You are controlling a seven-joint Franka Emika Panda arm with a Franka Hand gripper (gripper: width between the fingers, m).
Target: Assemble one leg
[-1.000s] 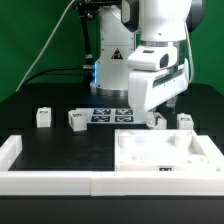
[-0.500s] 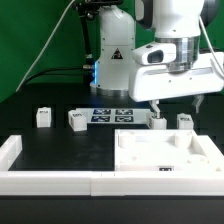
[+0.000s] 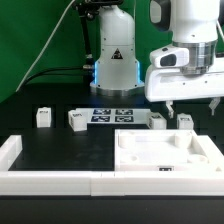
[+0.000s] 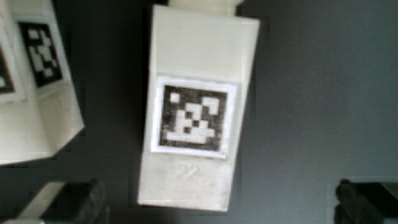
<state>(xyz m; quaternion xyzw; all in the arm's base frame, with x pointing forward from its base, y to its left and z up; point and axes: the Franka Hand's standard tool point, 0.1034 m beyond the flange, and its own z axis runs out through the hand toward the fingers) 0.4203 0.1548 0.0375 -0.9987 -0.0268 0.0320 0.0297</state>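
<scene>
Tool [image 3: 191,106] up off the table [image 3: 60,148], spread wide, pinching nothing, and the leg [image 3: 184,120] sat right beneath it, just behind the square panel [image 3: 165,152] at the exterior view's right. From the wrist camera its marker tag [image 4: 192,115] faced the lens, and the long axis ran square across the line between the two dark fingertips [image 4: 57,198] (so the jaws would meet its narrow sides). A second leg [image 3: 158,121] lay just beside it, not touching. A straight drop looked right, minding that neighbour.
</scene>
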